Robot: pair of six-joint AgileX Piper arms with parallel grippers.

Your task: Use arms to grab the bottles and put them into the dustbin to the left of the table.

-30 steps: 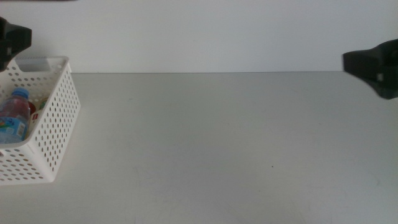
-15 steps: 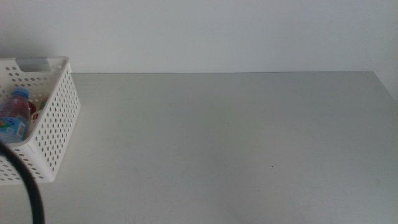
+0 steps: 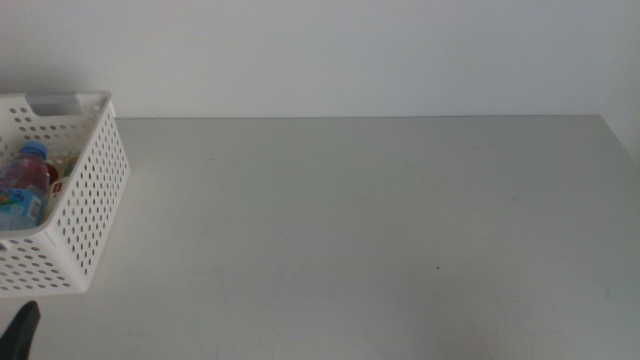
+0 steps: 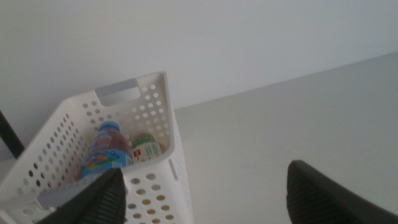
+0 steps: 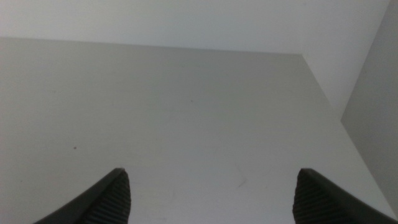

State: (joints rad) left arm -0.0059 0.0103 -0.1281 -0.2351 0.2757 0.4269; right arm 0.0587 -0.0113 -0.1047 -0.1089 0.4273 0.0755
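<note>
The white perforated dustbin (image 3: 85, 205) stands at the table's left end. Inside it lies a blue-capped bottle (image 3: 22, 185) with a bit of red (image 3: 52, 174) beside it. The left wrist view looks down on the dustbin (image 4: 155, 118), where the blue-capped bottle (image 4: 106, 152) lies against a yellow bottle with a green-white label (image 4: 147, 147). My left gripper (image 4: 205, 202) is open and empty, just beside the dustbin's near side. My right gripper (image 5: 208, 196) is open and empty over bare table (image 5: 186, 112) near the right edge. No bottle stands on the table (image 3: 360, 220).
A dark piece of the left arm (image 3: 22, 328) pokes in at the bottom left corner of the middle view. The right arm is outside that view. A pale wall runs behind the table; the table's right edge (image 5: 323, 93) shows in the right wrist view.
A second ago both grippers showed at the left and right edges of the middle view. They have withdrawn; a cable crossed the bottom left corner, and now only a dark tip remains.
</note>
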